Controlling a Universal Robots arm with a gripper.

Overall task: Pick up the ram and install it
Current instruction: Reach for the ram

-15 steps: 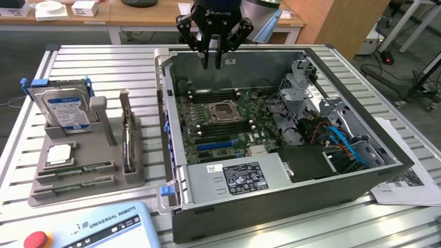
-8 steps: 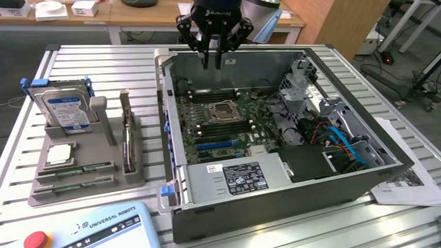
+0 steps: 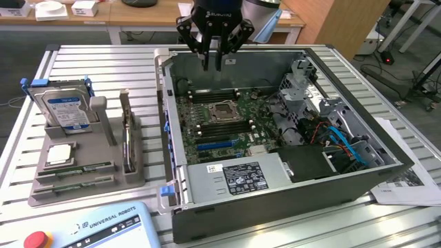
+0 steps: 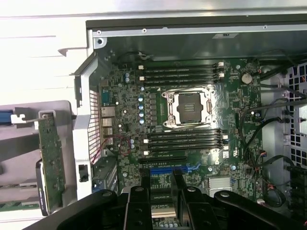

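Green ram [image 3: 79, 169] lies in the tray [image 3: 136, 176], far from the empty, parted gripper [image 3: 212, 67].

Two cameras: one wide and off the arm, one close on the wrist.
The exterior view looks down at a slant on the open computer case [image 3: 276, 212], with the parts tray [image 3: 134, 178] at the exterior view's left. The wrist view faces straight down into the case from close above, past the gripper [image 4: 158, 184]. Both share the motherboard [image 3: 206, 129], its processor socket [image 3: 224, 109] and part of the tray.
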